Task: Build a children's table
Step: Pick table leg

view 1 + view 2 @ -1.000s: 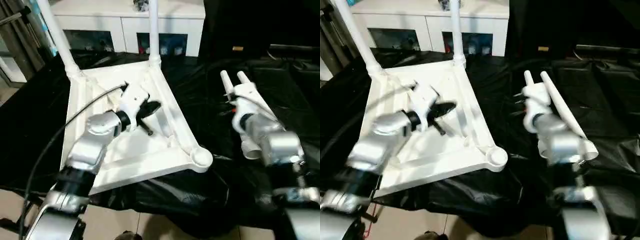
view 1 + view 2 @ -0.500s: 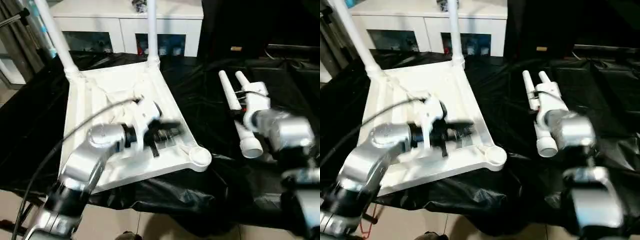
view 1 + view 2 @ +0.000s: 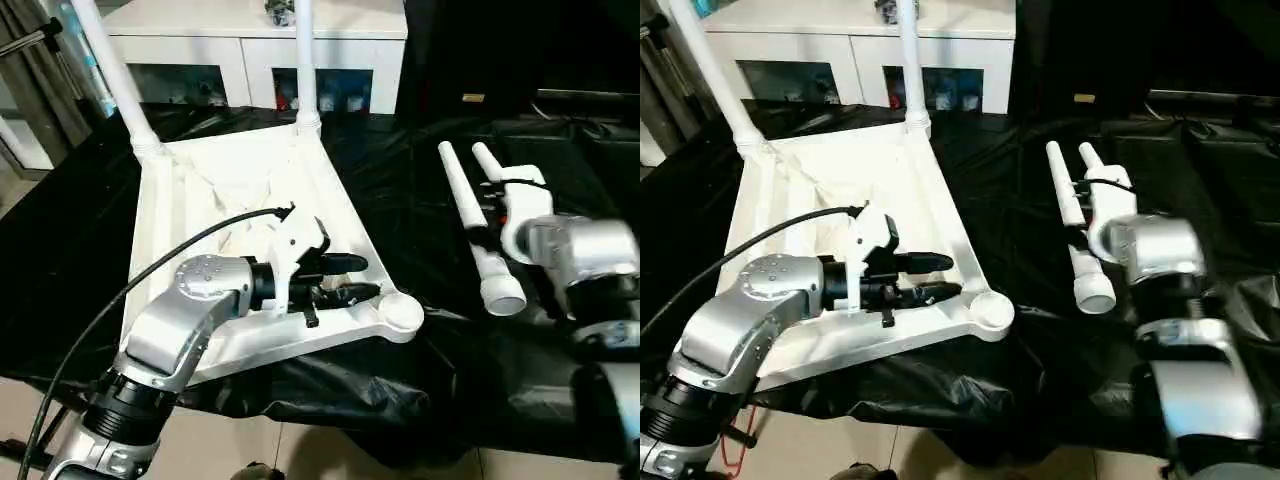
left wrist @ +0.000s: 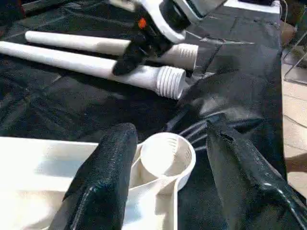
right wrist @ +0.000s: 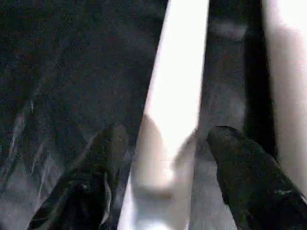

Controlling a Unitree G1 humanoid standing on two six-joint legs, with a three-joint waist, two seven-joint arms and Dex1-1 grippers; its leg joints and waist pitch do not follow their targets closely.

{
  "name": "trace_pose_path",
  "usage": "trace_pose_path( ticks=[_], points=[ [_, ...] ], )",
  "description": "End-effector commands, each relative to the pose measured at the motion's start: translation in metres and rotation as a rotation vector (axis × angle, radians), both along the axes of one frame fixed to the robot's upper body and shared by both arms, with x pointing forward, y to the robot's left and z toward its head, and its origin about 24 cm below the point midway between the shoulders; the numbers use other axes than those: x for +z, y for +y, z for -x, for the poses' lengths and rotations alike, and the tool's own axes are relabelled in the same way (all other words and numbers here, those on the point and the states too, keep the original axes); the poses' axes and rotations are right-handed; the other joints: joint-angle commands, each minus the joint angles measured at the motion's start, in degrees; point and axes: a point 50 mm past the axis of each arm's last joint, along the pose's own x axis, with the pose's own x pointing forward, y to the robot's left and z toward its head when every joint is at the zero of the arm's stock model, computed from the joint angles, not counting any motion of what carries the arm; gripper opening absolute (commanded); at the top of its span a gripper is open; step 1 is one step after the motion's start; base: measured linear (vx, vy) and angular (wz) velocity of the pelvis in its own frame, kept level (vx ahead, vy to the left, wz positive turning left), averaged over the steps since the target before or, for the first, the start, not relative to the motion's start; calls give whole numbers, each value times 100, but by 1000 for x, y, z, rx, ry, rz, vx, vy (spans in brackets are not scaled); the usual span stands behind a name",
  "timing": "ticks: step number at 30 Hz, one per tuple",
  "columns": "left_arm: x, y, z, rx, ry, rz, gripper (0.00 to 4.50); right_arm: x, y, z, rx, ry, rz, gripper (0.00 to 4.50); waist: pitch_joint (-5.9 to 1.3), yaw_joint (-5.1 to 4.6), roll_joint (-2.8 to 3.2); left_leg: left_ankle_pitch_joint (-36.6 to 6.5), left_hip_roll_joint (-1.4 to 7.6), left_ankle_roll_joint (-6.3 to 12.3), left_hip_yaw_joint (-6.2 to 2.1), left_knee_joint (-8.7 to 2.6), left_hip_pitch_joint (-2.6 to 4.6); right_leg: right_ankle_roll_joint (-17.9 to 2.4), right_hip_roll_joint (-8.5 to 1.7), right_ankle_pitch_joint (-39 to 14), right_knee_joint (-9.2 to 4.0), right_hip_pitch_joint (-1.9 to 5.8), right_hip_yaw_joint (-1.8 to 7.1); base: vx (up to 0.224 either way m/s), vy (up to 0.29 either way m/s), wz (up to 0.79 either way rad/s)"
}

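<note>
The white tabletop (image 3: 210, 200) lies underside up on a black sheet. Two legs (image 3: 304, 60) stand in its far corner sockets. My left gripper (image 3: 368, 277) hovers open just above the near right rim, its fingers pointing at the empty near-right corner socket (image 4: 165, 153), which shows between the fingertips in the left wrist view. Two loose legs (image 3: 462, 195) lie side by side to the right, threaded ends toward me. My right gripper (image 5: 168, 133) is open, its fingers (image 5: 249, 177) straddling one loose leg (image 5: 177, 86) from above; the other leg (image 5: 288, 72) lies beside it.
A white cabinet with glass doors (image 3: 250, 40) stands behind the work. The black sheet (image 3: 420, 390) hangs over the near edge, with bare floor (image 3: 230, 450) below. A black cable (image 3: 120, 290) arcs over my left forearm.
My left gripper swung from the middle of the tabletop to the near-right corner socket and opened. My right gripper shifted onto the loose legs and opened too.
</note>
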Motion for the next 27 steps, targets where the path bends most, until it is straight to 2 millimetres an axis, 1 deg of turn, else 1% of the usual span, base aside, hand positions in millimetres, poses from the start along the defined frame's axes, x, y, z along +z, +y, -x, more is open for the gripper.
trace_pose_path(
  ticks=[1, 2, 4, 5, 6, 7, 8, 9, 10, 11, 12, 13, 14, 16, 17, 18, 19, 20, 21, 22, 23, 24, 25, 26, 27],
  points=[
    [0, 1, 3, -10, -14, -20, 261, -7, -1, 4, -12, 55, -22, 304, -431, 12, -82, -809, 246, 36, -118, -298, 159, -1390, -384, -786, -422, 280, 209, 0, 0, 0],
    [1, 1, 4, -15, -10, -16, 261, -11, -2, 6, -17, 76, -29, 304, -432, 7, -108, -819, 247, 33, -111, -296, 164, -1386, -378, -814, -425, 274, 209, 0, 0, 0],
    [2, 0, 4, -21, -7, -11, 271, -15, -3, 7, -19, 98, -36, 277, -430, 6, -93, -841, 246, 16, -116, -295, 162, -1363, -385, -892, -425, 271, 208, 0, 0, 0],
    [2, -1, 4, -22, -7, -11, 271, -17, -4, 7, -21, 103, -37, 277, -429, 5, -90, -868, 249, 10, -115, -294, 166, -1362, -387, -920, -429, 268, 209, 0, 0, 0],
    [3, -2, 4, -29, -5, -8, 271, -16, -5, 7, -28, 103, -43, 258, -425, 15, -129, -869, 252, 7, -116, -298, 167, -1349, -392, -979, -424, 266, 212, 0, 0, 0],
    [4, -2, 5, -32, -3, -5, 271, -16, -5, 7, -30, 103, -47, 250, -417, 13, -111, -913, 249, -8, -111, -298, 174, -1337, -392, -1082, -442, 253, 211, 0, 0, 0],
    [5, -1, 5, -35, -2, -2, 271, -16, -5, 7, -30, 104, -51, 241, -418, 11, -124, -930, 253, -26, -115, -301, 176, -1327, -391, -1115, -439, 254, 211, 0, 0, 0],
    [5, -1, 6, -37, 0, -1, 271, -16, -5, 7, -30, 104, -56, 233, -411, 2, -163, -942, 253, -24, -109, -306, 170, -1313, -386, -1139, -450, 255, 213, 0, 0, 0],
    [4, 1, 7, -41, 6, -6, 271, -16, -5, 6, -37, 106, -65, 223, -413, 10, -171, -932, 253, -33, -109, -305, 172, -1289, -391, -1181, -445, 248, 213, 0, 0, 0],
    [3, 2, 7, -41, 7, -9, 271, -16, -5, 6, -40, 106, -66, 223, -413, 10, -171, -932, 253, -33, -109, -305, 172, -1289, -391, -1181, -445, 248, 213, 0, 0, 0],
    [3, 2, 7, -41, 7, -9, 271, -16, -5, 6, -40, 106, -66, 208, -415, 11, -155, -923, 252, -34, -114, -301, 170, -1287, -392, -1177, -434, 247, 214, 0, 0, 0],
    [2, 3, 7, -41, 9, -12, 271, -16, -5, 5, -44, 104, -69, 201, -409, 6, -175, -949, 250, -39, -110, -304, 168, -1273, -387, -1215, -438, 241, 211, 0, 0, 0],
    [2, 4, 7, -39, 9, -15, 271, -15, -6, 5, -50, 98, -75, 197, -411, 13, -142, -970, 250, -54, -118, -302, 175, -1269, -393, -1242, -432, 237, 212, 0, 0, 0],
    [1, 5, 6, -39, 5, -31, 271, -14, -8, 4, -65, 82, -86, 192, -409, 7, -156, -986, 249, -68, -114, -304, 173, -1250, -387, -1246, -440, 237, 213, 0, 0, 0],
    [1, 5, 6, -39, 4, -36, 271, -14, -8, 4, -70, 76, -95, 191, -416, 22, -122, -970, 248, -73, -122, -303, 173, -1243, -395, -1221, -430, 238, 213, 0, 0, 0],
    [1, 5, 6, -39, 4, -36, 271, -14, -8, 4, -70, 76, -95, 191, -413, 15, -134, -965, 246, -72, -115, -303, 167, -1239, -390, -1200, -438, 238, 215, 0, 0, 0],
    [2, 6, 5, -39, 6, -33, 271, -12, -9, 3, -81, 62, -117, 189, -419, 18, -120, -932, 242, -70, -117, -301, 166, -1255, -386, -1128, -426, 243, 212, 0, 0, 0],
    [2, 6, 5, -35, 6, -32, 271, -12, -9, 3, -83, 56, -125, 189, -417, 16, -130, -937, 238, -60, -110, -299, 164, -1255, -387, -1116, -436, 247, 215, 0, 0, 0],
    [2, 8, 3, -24, 4, -30, 271, -10, -9, 3, -83, 40, -134, 189, -422, 19, -106, -927, 242, -65, -117, -296, 165, -1263, -389, -1096, -426, 248, 215, 0, 0, 0],
    [1, 10, 0, -8, -8, -33, 271, -9, -8, 2, -84, 25, -156, 189, -432, 22, -69, -900, 235, -55, -120, -290, 162, -1274, -380, -999, -418, 252, 208, 0, 0, 0],
    [1, 10, 0, -8, -8, -33, 271, -9, -8, 2, -84, 25, -156, 189, -432, 22, -69, -900, 235, -55, -120, -290, 162, -1274, -380, -999, -418, 252, 208, 0, 0, 0],
    [2, 10, -3, 14, -29, -36, 271, -8, -8, 2, -80, 15, -171, 189, -436, 16, -96, -868, 234, -26, -116, -293, 155, -1290, -365, -888, -418, 259, 203, 0, 0, 0],
    [2, 10, -4, 22, -32, -33, 271, -8, -8, 2, -78, 11, -176, 189, -441, 16, -95, -847, 238, -25, -118, -291, 153, -1307, -372, -836, -406, 267, 201, 0, 0, 0],
    [5, 10, -12, 83, -54, -10, 271, -5, -6, 1, -63, -28, -216, 189, -437, 20, -13, -875, 231, -25, -119, -286, 157, -1307, -367, -827, -409, 260, 200, 0, 0, 0],
    [9, 10, -20, 148, -78, 19, 271, -1, -4, 0, -44, -74, -265, 189, -426, 10, -14, -945, 234, -37, -112, -288, 162, -1286, -364, -847, -438, 253, 202, 0, 0, 0]
  ],
)
